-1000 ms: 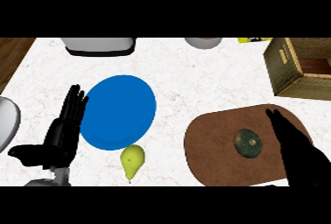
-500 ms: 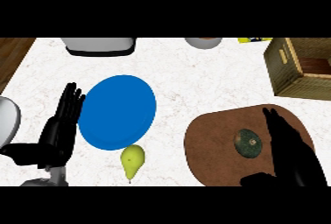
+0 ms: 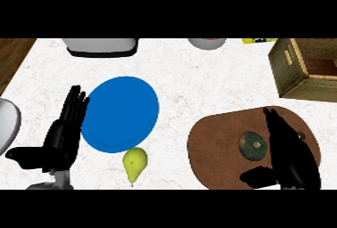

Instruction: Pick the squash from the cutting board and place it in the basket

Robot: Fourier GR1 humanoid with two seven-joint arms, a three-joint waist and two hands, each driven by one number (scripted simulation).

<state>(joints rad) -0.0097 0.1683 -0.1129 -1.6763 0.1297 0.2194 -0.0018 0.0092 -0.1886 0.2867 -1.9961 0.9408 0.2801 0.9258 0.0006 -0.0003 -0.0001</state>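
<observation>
I see the squash (image 3: 252,145), dark green and round, lying mid cutting board (image 3: 217,147); I judge it hard, smooth, fairly heavy, best cupped around its sides. My right hand (image 3: 289,156) is just beside it, fingers straight, thumb spread. The basket (image 3: 304,71) waits beyond. My left hand (image 3: 63,133) rests open by the blue plate (image 3: 120,113).

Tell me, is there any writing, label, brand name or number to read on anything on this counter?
None can be read.
The small yellow object at the counter's far edge shows dark marks, too small to read.
The woven basket, the brown cutting board, the dark green squash, the round blue plate and the yellow-green pear bear no text.
</observation>
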